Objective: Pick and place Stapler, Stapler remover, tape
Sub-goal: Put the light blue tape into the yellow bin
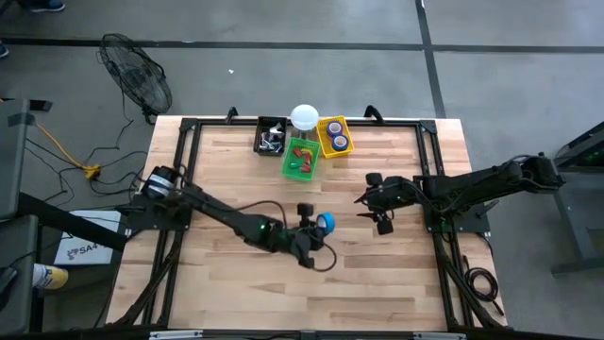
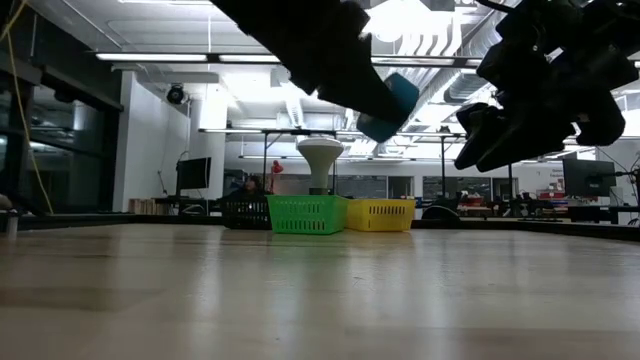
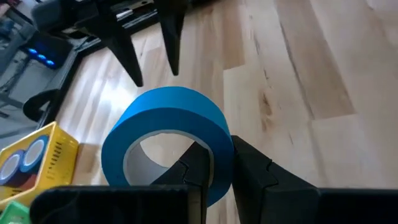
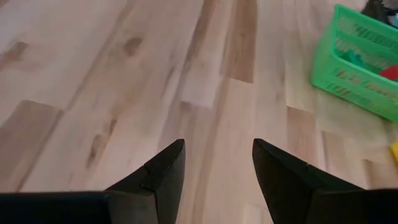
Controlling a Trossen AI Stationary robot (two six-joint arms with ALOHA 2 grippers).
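Note:
A blue tape roll (image 1: 327, 223) with an open centre is held by my left gripper (image 3: 222, 163) over the middle of the table; the low view shows the blue roll (image 2: 390, 105) high above the wood. My right gripper (image 4: 217, 163) is open, holds nothing, and hovers above bare wood right of centre (image 1: 381, 221). At the far edge stand a black basket (image 1: 270, 138), a green basket (image 1: 301, 158) and a yellow basket (image 1: 335, 136) with two tape rolls inside. My left gripper holds the blue tape roll by its wall (image 3: 219, 146), one finger (image 3: 196, 165) inside the open centre and the other finger (image 3: 252, 168) outside. The roll is lifted clear of the table and stands on edge in the hold.
A big white round-topped jar (image 1: 304, 116) stands behind the baskets at the far edge. A black frame (image 1: 189, 132) runs along the table's left, far and right sides. Bare wood lies in the near half (image 1: 311, 297).

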